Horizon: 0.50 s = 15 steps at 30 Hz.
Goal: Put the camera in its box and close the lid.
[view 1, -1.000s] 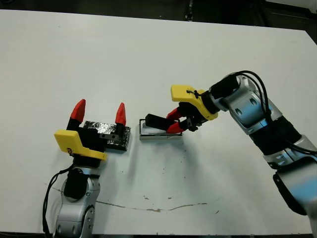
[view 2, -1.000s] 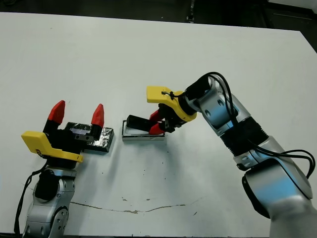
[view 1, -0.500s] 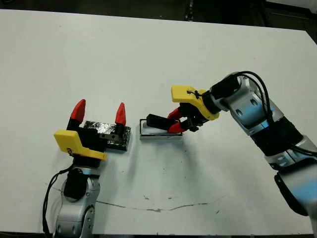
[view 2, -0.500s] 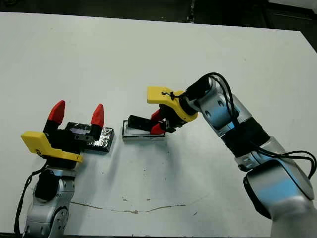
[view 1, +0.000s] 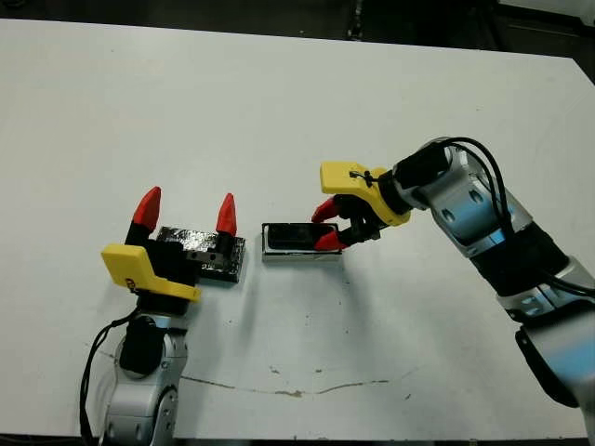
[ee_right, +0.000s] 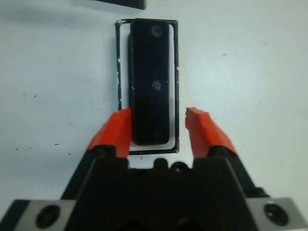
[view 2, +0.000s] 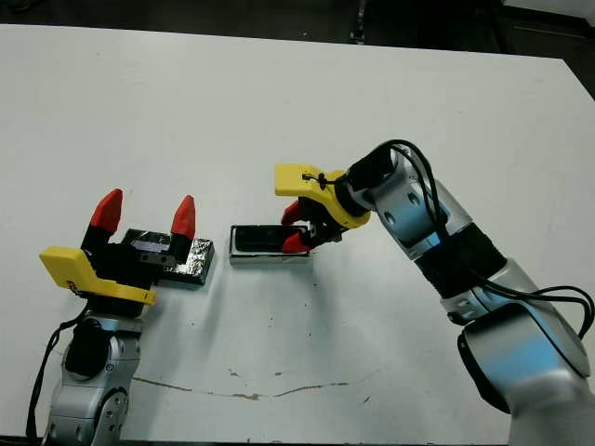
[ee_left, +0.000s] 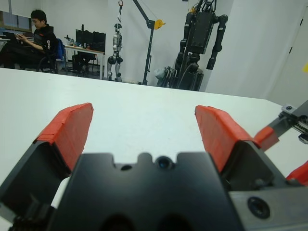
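1. Camera just dropped flat into the box; it was propped on the rim half a second ago.
2. Right gripper spread, straddling its near end.
3. Left gripper spread over the lid, so closing's next.

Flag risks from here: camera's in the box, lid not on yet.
1. The right end effector is open but straddles the camera; one finger looks close to it, so retracting could drag it out of the box.
2. The lid lies under the open left end effector, beside the box; moving it across could knock the box askew.
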Available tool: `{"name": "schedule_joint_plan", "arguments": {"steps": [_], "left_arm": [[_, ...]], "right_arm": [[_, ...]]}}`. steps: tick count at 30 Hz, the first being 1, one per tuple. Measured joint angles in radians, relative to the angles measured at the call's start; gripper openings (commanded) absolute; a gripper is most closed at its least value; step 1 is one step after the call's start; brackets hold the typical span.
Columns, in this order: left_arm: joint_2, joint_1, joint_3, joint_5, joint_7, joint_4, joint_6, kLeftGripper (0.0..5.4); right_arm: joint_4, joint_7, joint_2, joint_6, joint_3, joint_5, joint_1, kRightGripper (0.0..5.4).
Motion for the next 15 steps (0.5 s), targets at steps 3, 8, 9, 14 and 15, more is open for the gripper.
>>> {"name": "schedule_joint_plan", "arguments": {"steps": [3,8,9,14,15], "left_arm": [[0.000,0.000,0.000,0.000,0.000,0.000,0.000,5.40],[0.000,0.000,0.000,0.000,0.000,-0.001,0.000,5.40],[0.000,0.000,0.000,0.000,0.000,-0.001,0.000,5.40],[0.000,0.001,0.000,0.001,0.000,-0.001,0.000,5.40],[0.000,0.001,0.000,0.001,0.000,-0.001,0.000,5.40]], "right_arm": [[-0.012,-0.007,-0.003,-0.002,0.003,-0.014,0.000,3.77],[-0.022,-0.007,-0.014,-0.020,0.003,-0.020,-0.002,4.44],[-0.023,-0.006,-0.018,-0.030,0.004,-0.020,-0.003,4.55],[-0.026,0.047,-0.035,-0.038,0.010,-0.003,0.018,5.24],[-0.026,0.052,-0.036,-0.039,0.006,0.007,0.026,5.37]]}}
